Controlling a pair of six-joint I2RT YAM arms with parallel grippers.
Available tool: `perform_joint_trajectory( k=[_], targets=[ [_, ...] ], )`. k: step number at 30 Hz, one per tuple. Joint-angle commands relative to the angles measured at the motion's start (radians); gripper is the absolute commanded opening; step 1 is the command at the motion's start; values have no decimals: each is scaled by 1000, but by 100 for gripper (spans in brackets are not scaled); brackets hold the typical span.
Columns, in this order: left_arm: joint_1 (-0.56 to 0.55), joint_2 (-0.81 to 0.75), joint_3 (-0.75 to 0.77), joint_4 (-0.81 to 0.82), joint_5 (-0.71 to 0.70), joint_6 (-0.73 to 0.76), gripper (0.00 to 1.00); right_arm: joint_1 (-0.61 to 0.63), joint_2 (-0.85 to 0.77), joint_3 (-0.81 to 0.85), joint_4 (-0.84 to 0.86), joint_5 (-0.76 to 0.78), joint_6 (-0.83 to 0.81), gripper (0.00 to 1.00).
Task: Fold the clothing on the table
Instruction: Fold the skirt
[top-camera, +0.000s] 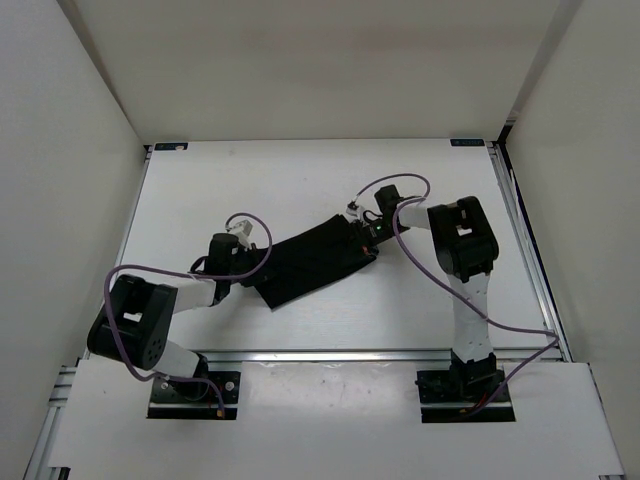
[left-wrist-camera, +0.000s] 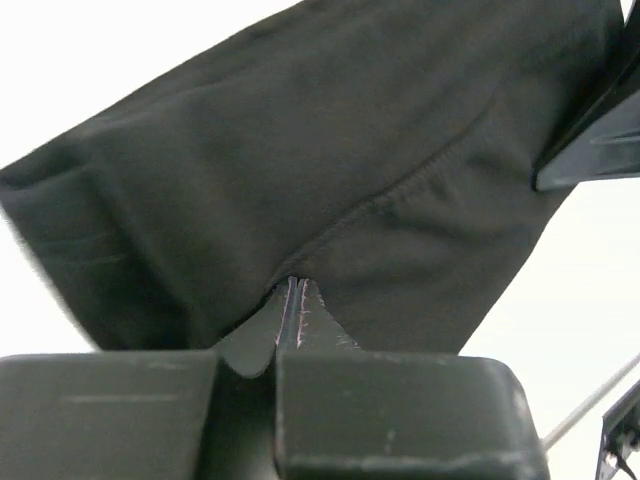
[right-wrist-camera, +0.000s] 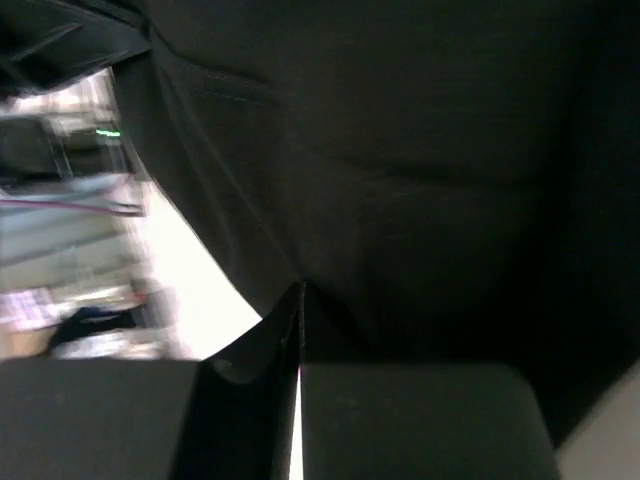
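Where the left tool (left-wrist-camera: 297, 292) has its jaws narrow, pinched on an edge, the plain black soft fabric garment (top-camera: 315, 262) runs ahead of it to the right tool (right-wrist-camera: 300, 297), likewise clamped on cloth, over the large flat white rectangular surface (top-camera: 250, 180).

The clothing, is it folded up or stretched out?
Stretched out: the clothing runs as one long band between the left gripper and right gripper, both shut on its ends.

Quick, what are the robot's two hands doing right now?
Left gripper: closed, pinching the plain black soft fabric garment.
Right gripper: closed, pinching that same garment.
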Motion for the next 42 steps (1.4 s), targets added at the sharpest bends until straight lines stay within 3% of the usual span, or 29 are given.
perform_joint_trajectory(
  k=[1,4,9,18,28,32,42],
  targets=[
    [57,-31,-38,-5,-39,26,1,-34,80,72,-121,17,-7,0],
    [112,-55,-49,22,8,0,3,-63,80,60,-101,15,-7,0],
    [127,-112,-34,10,-36,-6,7,-62,71,62,-130,51,-13,0],
    [221,-97,40,-33,-44,-18,6,-48,28,7,-108,80,-33,0],
    [77,-253,17,104,-76,-17,9,-14,-38,5,-104,75,-61,0],
    [35,-181,67,64,-76,14,8,-11,-39,10,-87,58,-53,0],
    [17,30,115,67,-119,-67,2,-39,-119,-59,-73,86,-16,0]
  ],
)
